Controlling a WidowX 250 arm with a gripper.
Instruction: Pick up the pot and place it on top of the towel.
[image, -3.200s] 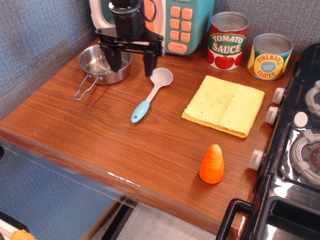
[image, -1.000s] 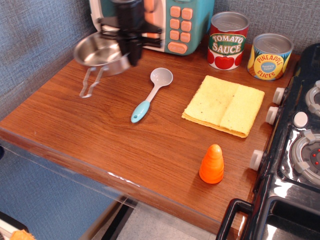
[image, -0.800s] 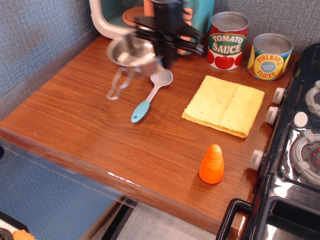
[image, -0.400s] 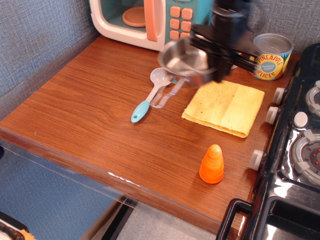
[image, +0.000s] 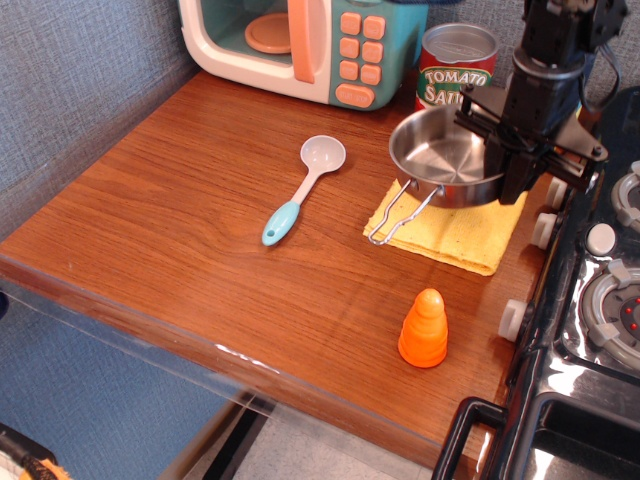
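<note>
The shiny steel pot (image: 440, 160) hangs in the air over the yellow towel (image: 462, 238), its wire loop handle (image: 400, 215) dangling down to the left. My black gripper (image: 512, 165) comes from above at the right and is shut on the pot's right rim. The pot covers the back part of the towel; the towel's front half and left edge show. I cannot tell if the pot's base touches the cloth.
A tomato sauce can (image: 452, 65) stands just behind the pot; the pineapple can is hidden by my arm. A toy microwave (image: 300, 45) is at the back left. A blue-handled spoon (image: 303, 187) and an orange cone (image: 424, 328) lie on the wooden counter (image: 180, 230). A stove (image: 600, 280) borders the right.
The gripper closed on the pot at the back left, lifted it, and carried it rightward across the counter to above the towel. The spoon, cans and cone have not moved.
</note>
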